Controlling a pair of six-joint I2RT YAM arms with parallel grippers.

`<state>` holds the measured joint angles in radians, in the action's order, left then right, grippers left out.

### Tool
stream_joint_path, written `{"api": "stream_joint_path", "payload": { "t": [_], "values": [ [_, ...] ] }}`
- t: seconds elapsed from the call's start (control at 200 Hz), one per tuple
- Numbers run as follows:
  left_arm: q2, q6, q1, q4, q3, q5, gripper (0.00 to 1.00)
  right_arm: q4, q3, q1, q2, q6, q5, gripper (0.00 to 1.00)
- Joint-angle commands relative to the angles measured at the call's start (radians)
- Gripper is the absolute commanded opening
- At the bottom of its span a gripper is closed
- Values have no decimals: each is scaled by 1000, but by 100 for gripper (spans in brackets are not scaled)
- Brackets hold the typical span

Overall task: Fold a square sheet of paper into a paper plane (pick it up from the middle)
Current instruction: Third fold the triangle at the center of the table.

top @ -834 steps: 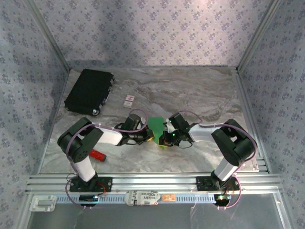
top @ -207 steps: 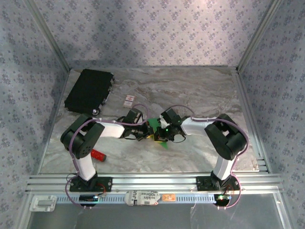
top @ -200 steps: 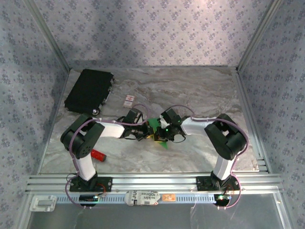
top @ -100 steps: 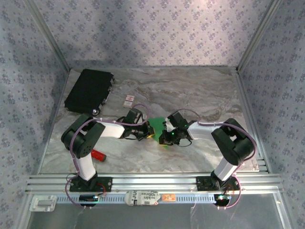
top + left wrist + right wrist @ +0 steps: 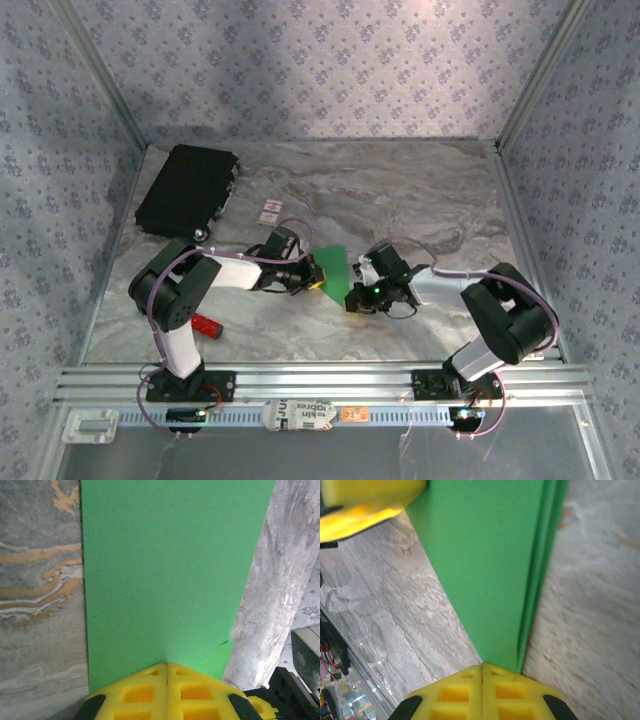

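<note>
**While both grippers are pressing on the green paper, here's your elbow room**

Since you've got both pincers on it at once, start with the grippers. The left gripper has its yellow pads pressed flat together on the near edge of the green sheet of paper. The right gripper is pressed shut the same way on another edge.

In the right wrist view you can see the sheet is folded, with a couple of layered edges stacked along its right side. The left gripper's pad is up in the top-left corner there, on the sheet's far end. In the left wrist view the sheet's left edge is straight and clean. Its right edge runs at a slant and has a tiny nick just above the pads.

From the top camera the sheet sits mid-table between the two grippers, which are close together. Can't tell whether it's lying on the marble table or just off it.

Room-wise, the far half of the table is bare up to the back wall except at the left, and the right side is bare out to the metal rail. The left side is busier:
- a black case in the far-left corner
- a small white card just right of the case
- a red tool lying by the left arm, near the front edge
</note>
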<state>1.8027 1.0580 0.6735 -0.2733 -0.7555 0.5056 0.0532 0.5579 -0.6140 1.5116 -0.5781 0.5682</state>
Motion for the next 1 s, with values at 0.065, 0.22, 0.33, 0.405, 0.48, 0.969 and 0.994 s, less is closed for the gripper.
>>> {"api": "stream_joint_path", "payload": {
  "t": [0.065, 0.22, 0.33, 0.405, 0.48, 0.969, 0.994],
  "values": [
    [55, -15, -7, 108, 39, -47, 0, 120, -58, 20, -65, 41, -30, 6],
    [51, -7, -5, 96, 44, -43, 0, 146, -45, 20, -108, 55, -60, 6],
    [44, -6, -5, 87, 47, -38, 0, 94, -21, 20, -137, 16, -18, 6],
    [40, -7, -5, 88, 49, -38, 0, 56, -7, 18, -142, -4, -15, 6],
    [37, -6, -3, 85, 49, -39, 0, 24, 8, 19, -127, -20, -13, 6],
    [-15, -25, -2, 68, 28, -17, 6, 51, 29, -4, 101, -42, -89, 3],
    [-24, -32, 0, 84, 20, -23, 6, 55, 24, -5, 102, -43, -92, 2]
  ]
}}
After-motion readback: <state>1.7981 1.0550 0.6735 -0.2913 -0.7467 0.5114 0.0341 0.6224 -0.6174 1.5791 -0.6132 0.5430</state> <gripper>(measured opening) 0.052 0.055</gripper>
